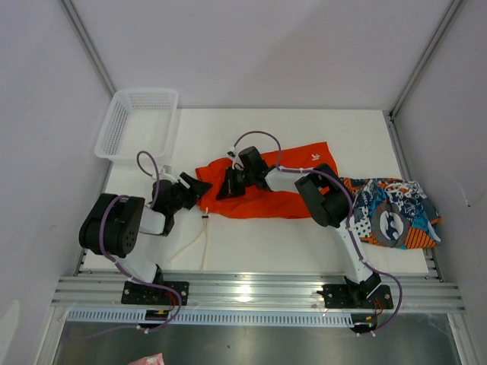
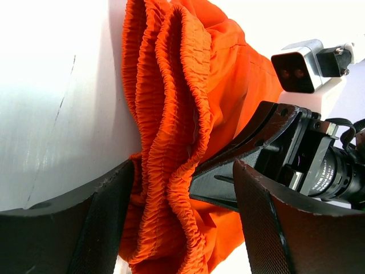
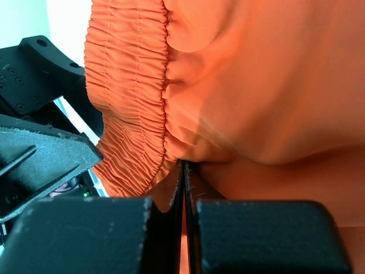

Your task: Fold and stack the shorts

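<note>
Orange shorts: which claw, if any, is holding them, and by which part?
The right claw is shut on the orange shorts, pinching cloth right beside the elastic waistband. The left claw stands open around the bunched waistband and is not gripping it.

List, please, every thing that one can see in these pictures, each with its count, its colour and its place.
orange shorts: one pair, bright orange, crumpled, middle of the table.
drawstring: one, white, running from the orange shorts' left end toward the near edge.
printed shorts: one pair, blue, teal, orange and white, right end of the table.
basket: one, white mesh, far left corner.
table: one, white, under everything.
rail: one, silver metal, near edge, carrying both arm bases.
left arm: one, black and white; jaws open, one each side of the orange waistband.
right arm: one, black and white; jaws shut on an orange fold.
</note>
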{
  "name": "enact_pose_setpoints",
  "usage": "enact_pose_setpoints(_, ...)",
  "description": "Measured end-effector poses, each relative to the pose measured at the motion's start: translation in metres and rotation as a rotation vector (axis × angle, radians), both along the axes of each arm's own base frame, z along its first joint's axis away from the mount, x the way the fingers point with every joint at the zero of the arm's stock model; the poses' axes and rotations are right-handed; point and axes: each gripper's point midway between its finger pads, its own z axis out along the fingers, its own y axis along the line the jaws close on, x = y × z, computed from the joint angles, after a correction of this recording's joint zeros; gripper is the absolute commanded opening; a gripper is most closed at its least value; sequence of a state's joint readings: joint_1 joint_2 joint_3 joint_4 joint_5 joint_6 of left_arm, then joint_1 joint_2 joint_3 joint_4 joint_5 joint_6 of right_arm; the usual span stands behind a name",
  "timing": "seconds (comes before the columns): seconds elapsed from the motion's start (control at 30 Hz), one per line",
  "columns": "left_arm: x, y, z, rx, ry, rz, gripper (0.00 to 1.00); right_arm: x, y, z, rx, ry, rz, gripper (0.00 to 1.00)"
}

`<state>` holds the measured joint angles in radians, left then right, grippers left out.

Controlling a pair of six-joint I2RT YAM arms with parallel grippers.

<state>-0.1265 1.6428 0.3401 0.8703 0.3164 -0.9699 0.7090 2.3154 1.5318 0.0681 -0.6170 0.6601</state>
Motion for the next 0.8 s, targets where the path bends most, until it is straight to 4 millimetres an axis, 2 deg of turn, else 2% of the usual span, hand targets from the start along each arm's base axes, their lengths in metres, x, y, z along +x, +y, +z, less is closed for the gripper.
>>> enact_pose_setpoints(0.23,-0.01,0.0,0.001,0.013,0.004,0.01,0.7,0.0,0.0,0.0,0.003,-0.001,0.002,0.0)
enact_pose_setpoints(0.33,-0.019,-0.001,0.002,0.023,0.035,0.005,0.75,0.0,0.0,0.0,0.005,0.002,0.005,0.0)
enact_pose_setpoints(0.4,-0.026,-0.001,0.007,0.042,0.049,0.005,0.79,-0.002,0.0,0.0,0.009,0.007,0.012,0.0)
enact_pose_setpoints(0.6,-0.045,0.006,0.031,0.081,0.049,0.025,0.82,-0.004,0.002,0.0,0.016,0.008,0.02,0.0)
enact_pose_setpoints(0.67,-0.054,0.008,0.031,0.084,0.069,0.029,0.82,-0.004,0.002,0.0,0.017,0.008,0.021,0.0)
enact_pose_setpoints(0.8,-0.074,0.01,0.017,0.088,0.151,0.029,0.82,-0.004,0.002,0.0,0.018,0.007,0.021,0.0)
